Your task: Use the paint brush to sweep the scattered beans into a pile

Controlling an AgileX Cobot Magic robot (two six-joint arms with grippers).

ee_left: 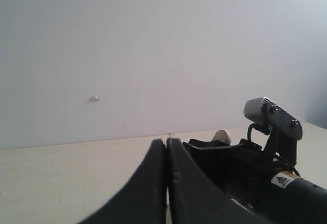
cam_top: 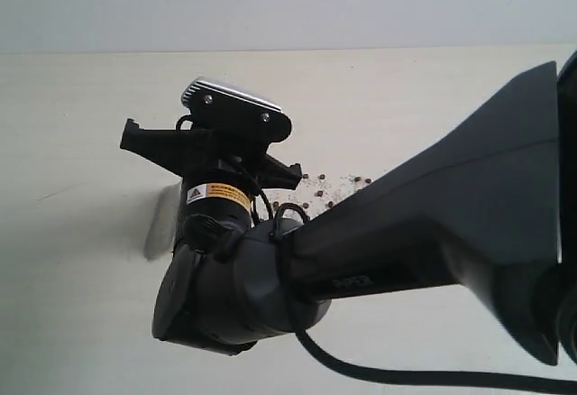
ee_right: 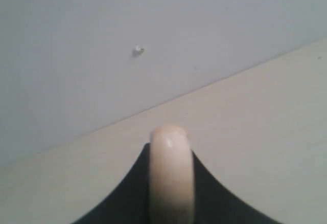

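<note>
Right wrist view, right hand pinching smooth rounded paint brush, left hand pressed together

One bench, with the wall standing behind it; over it the right arm reaches in from the right edge of the exterior view and across the middle. On the bench, the beans lie strewn just right of that arm's wrist, some hidden behind the arm. The paint brush has its handle between the jaws of the right claw; the left claw sits above the bench, with the right arm beyond it.
</note>
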